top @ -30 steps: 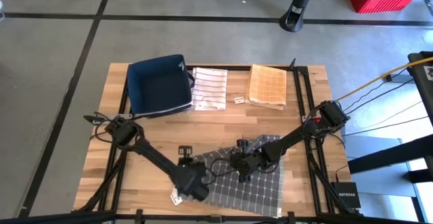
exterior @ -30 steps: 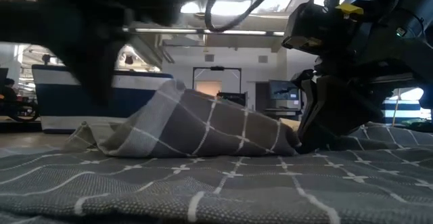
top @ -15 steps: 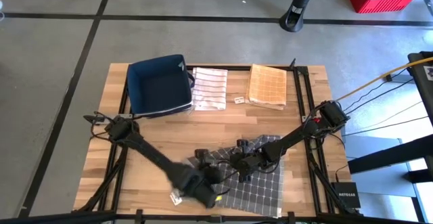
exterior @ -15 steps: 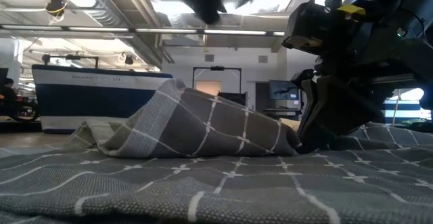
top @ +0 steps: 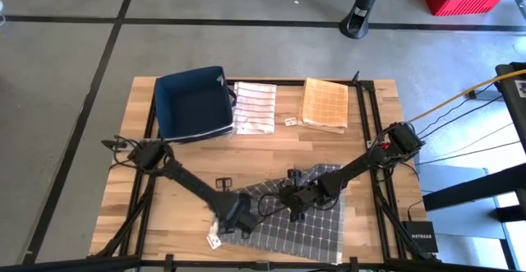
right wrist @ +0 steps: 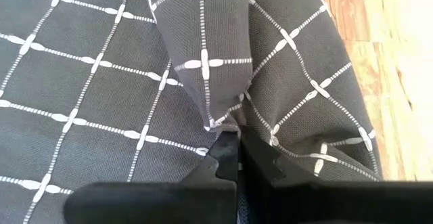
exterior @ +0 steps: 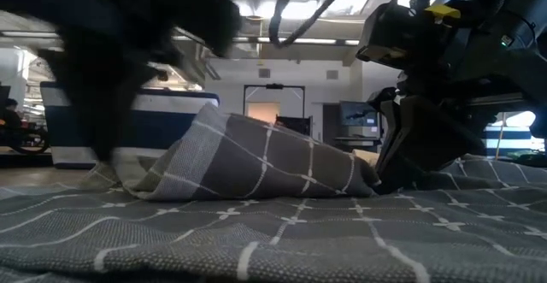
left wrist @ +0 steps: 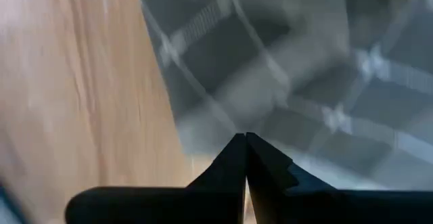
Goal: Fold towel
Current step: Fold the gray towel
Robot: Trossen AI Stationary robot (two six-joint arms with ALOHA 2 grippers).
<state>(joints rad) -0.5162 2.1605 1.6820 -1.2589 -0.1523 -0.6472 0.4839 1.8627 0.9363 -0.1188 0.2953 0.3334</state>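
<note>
Grey white-checked towel [top: 306,214] rumpled at the wooden bench's [top: 189,165] near edge, right gripper [top: 289,200] pinching a fold, left gripper [top: 233,219] pressed together at its left edge, dark blue fabric bin [top: 192,103] behind, writing unreadable.

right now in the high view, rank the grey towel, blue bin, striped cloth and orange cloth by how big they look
1. grey towel, partly bunched and hidden under both arms, still the widest spread
2. blue bin
3. striped cloth and orange cloth: both folded, too alike to rank
</note>
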